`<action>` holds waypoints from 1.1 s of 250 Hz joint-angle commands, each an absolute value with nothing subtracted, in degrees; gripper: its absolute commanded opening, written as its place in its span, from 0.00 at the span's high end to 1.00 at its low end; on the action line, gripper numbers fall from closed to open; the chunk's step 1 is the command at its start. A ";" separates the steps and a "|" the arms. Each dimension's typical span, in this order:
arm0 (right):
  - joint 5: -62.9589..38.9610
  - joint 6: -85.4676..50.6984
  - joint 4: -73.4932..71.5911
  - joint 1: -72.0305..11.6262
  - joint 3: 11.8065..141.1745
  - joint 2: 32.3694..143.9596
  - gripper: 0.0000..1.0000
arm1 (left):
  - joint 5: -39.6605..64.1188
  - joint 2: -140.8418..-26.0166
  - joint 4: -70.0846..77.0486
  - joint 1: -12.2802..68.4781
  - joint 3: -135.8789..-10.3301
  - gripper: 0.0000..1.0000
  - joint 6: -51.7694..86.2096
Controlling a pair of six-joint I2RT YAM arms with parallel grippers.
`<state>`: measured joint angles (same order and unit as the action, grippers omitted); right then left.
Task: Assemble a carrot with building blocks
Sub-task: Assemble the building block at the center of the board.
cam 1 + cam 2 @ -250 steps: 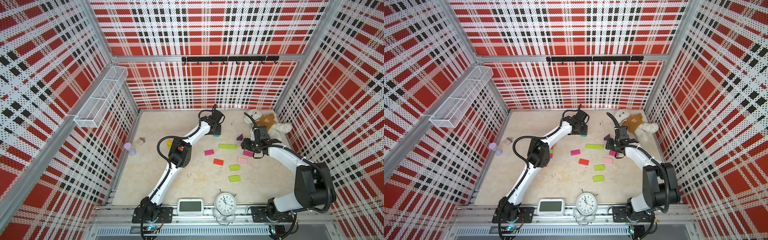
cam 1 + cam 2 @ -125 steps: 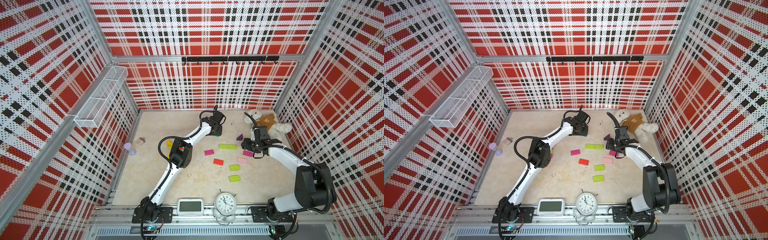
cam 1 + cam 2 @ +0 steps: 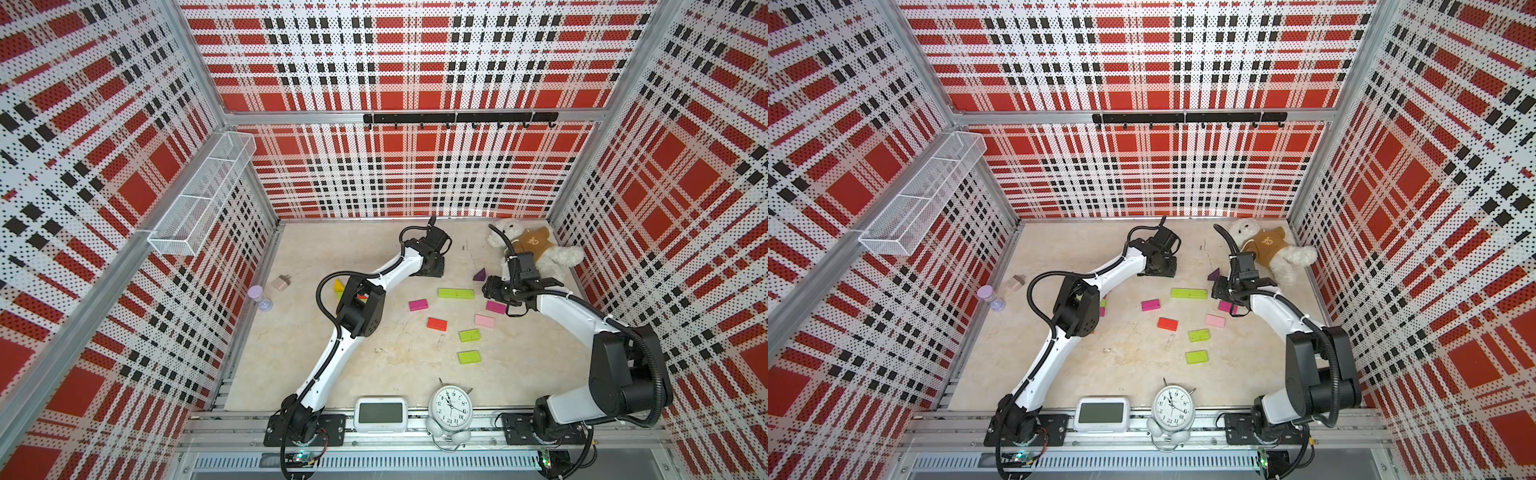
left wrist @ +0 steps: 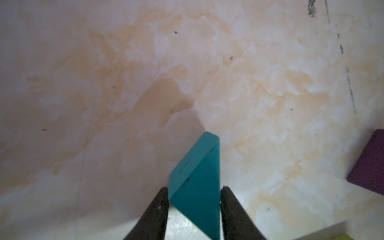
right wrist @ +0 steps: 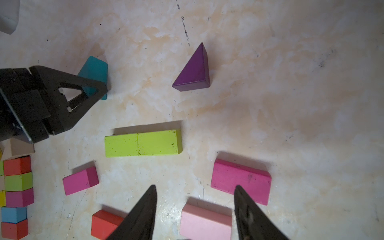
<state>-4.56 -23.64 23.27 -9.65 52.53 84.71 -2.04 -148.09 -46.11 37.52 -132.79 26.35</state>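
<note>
Beyond the lime pair (image 5: 143,144), two lime bricks butted end to end, the teal wedge (image 4: 199,166) sits clamped in the left gripper (image 4: 194,187); the purple wedge (image 5: 195,70) lies near, on the same side; the magenta brick (image 5: 241,180), pink brick (image 5: 205,222) and red-orange brick (image 5: 106,223) lie loose on the pair's opposite side; the right gripper (image 5: 195,186) hovers above the pink brick, jaws spread, empty. Progress appears early: only the pair is joined; no carrot outline exists. Both top views hide the teal wedge beneath the left gripper; the wrist views expose it; the right wrist view alone shows a packed block cluster (image 5: 17,187) clearly.
</note>
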 commanded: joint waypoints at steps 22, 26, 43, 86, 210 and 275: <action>-5.12 -24.52 21.10 -9.40 51.97 83.07 0.39 | -1.40 -143.57 -44.92 38.05 -130.55 0.55 26.92; -5.20 -24.52 21.09 -9.40 51.96 82.91 0.39 | -1.41 -143.25 -44.71 38.01 -130.25 0.54 26.90; -6.24 -24.36 20.21 -9.40 51.55 82.71 0.39 | -1.29 -141.69 -43.33 38.00 -128.75 0.50 27.24; -10.27 -24.65 16.98 -9.49 51.59 83.66 0.39 | 0.06 -135.43 -36.65 37.01 -122.43 0.46 27.77; -18.91 -31.12 0.25 -12.39 61.61 103.02 0.50 | 8.51 -147.87 -37.27 30.08 -136.20 0.58 30.16; -20.20 -34.11 -2.54 -12.91 68.27 110.73 0.53 | 10.61 -152.53 -38.06 29.42 -139.92 0.64 30.21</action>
